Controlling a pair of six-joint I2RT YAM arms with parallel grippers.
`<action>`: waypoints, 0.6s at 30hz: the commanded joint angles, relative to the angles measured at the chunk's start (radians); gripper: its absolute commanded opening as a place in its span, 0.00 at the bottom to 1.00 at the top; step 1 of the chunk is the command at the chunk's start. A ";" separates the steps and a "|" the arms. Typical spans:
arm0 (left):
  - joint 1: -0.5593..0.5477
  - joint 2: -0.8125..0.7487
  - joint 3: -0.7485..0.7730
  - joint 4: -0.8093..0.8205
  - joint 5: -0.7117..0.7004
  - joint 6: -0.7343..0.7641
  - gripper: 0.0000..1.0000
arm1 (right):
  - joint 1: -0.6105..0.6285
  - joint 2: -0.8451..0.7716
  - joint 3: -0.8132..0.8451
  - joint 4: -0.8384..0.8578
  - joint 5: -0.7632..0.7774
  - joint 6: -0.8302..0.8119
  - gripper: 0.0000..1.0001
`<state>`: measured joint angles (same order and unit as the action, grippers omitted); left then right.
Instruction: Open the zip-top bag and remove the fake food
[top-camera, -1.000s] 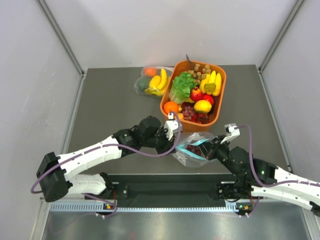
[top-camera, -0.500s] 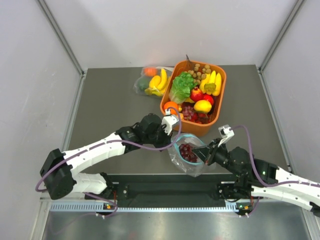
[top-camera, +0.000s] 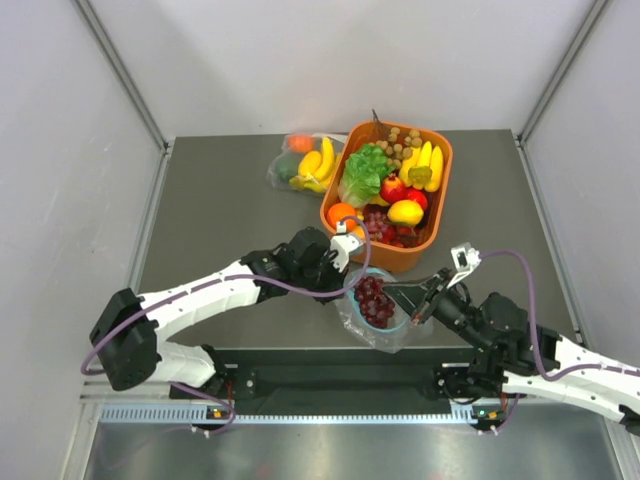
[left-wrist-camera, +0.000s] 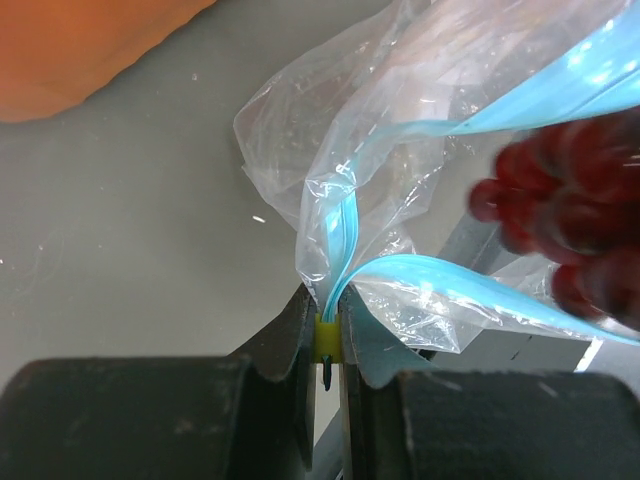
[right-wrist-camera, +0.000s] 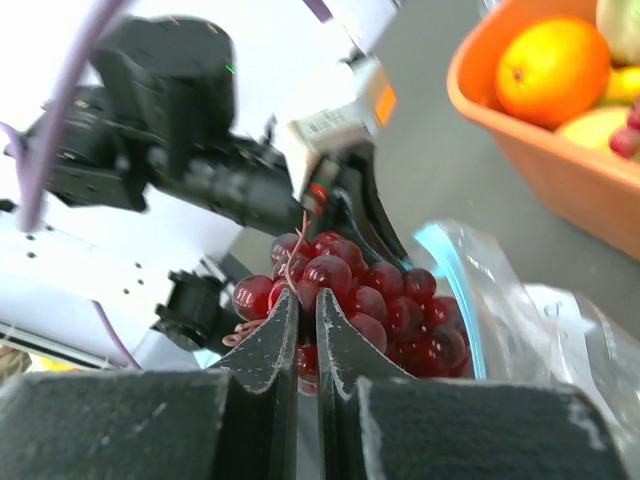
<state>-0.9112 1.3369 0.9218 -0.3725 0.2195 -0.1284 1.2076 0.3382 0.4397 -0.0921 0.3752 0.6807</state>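
Just in front of the orange tub (top-camera: 400, 260), on the side toward the arm bases, lies the zip-top bag (top-camera: 390, 333), clear and crinkled, its mouth pulled wide so the teal-blue zip strip (left-wrist-camera: 420, 275) forms a loop; the left gripper (left-wrist-camera: 327, 315) is clamped on the end of that strip where the two blue bands meet, the jaws nearly together with only the film and strip between them; it grips the end of the mouth that lies toward the tub's left corner; the right gripper (right-wrist-camera: 300, 300) reaches in from the side away from that corner, jaws pinched on the thin stem of the dark red grape bunch (top-camera: 374, 300); from above the bunch sits inside the blue loop (whether it hangs clear of the plastic or rests in it cannot be told); the tub itself holds green lettuce (top-camera: 362, 175), a lemon (top-camera: 405, 212), an orange (top-camera: 341, 213), bananas (top-camera: 428, 165) and more grapes; touching the tub's far left side lies a second clear bag (top-camera: 305, 165) showing bananas, well apart from the gripped one; all rest on the grey table (top-camera: 220, 220).
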 joint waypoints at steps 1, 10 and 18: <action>0.003 0.007 0.042 -0.009 0.009 0.006 0.00 | -0.010 -0.016 0.073 0.150 -0.004 -0.032 0.00; 0.018 0.022 0.051 -0.034 -0.043 -0.011 0.00 | -0.010 0.007 0.207 0.123 0.033 -0.130 0.00; 0.090 0.002 0.054 -0.065 -0.158 -0.045 0.00 | -0.011 0.176 0.499 -0.026 0.194 -0.354 0.00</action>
<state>-0.8501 1.3533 0.9371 -0.4187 0.1276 -0.1539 1.2076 0.4541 0.8021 -0.0956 0.4721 0.4557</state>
